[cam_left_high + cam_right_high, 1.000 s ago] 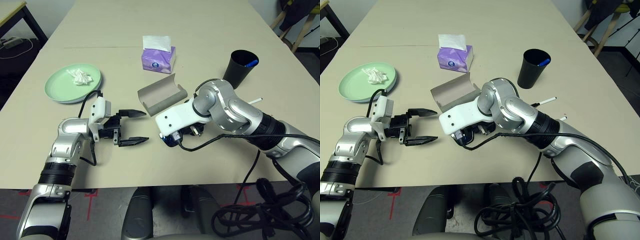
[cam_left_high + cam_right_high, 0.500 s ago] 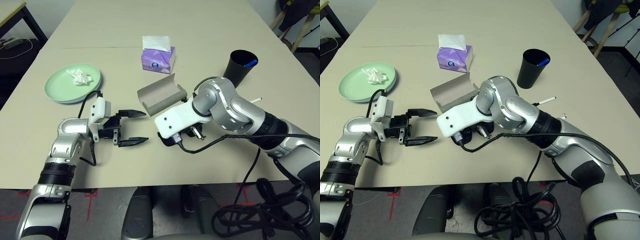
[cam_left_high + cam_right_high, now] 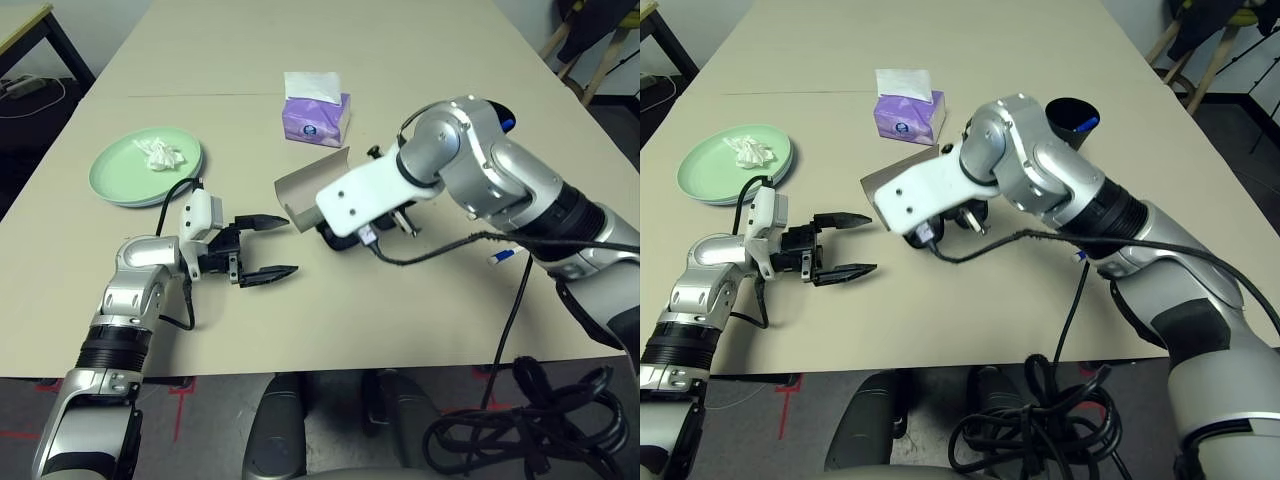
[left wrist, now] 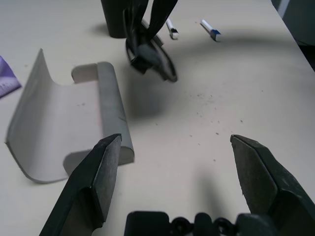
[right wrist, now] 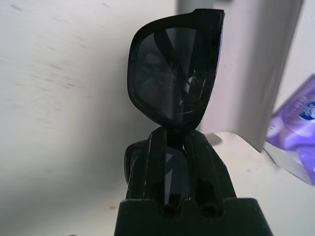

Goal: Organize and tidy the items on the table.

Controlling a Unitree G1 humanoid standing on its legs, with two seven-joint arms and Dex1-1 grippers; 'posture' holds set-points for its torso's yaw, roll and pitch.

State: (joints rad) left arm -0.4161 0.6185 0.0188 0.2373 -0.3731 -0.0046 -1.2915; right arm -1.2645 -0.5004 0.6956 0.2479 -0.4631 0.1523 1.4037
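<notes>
My right gripper point(image 5: 173, 136) is shut on the black sunglasses point(image 5: 174, 73), holding them in the air just in front of the open grey glasses case point(image 3: 308, 187). The sunglasses point(image 4: 150, 54) hang beside the case point(image 4: 64, 123) in the left wrist view. My left gripper point(image 3: 285, 247) rests low over the table point(image 3: 400, 310), open, with nothing between its fingers, pointing at the case. The pale green plate point(image 3: 120, 175) at the left holds the crumpled tissue point(image 3: 158, 152). The black cup point(image 3: 1072, 112) stands behind my right arm. A white-and-blue pen point(image 3: 498, 258) pokes out beside my right forearm.
A purple tissue box point(image 3: 317, 112) stands behind the case. A black cable loops down from my right wrist across the table's near side. Chair legs show past the table's far right corner. A dark floor lies beyond the left edge.
My right arm has lifted the sunglasses off the table and carried them back towards the case. My left gripper has stayed almost where it was, still open.
</notes>
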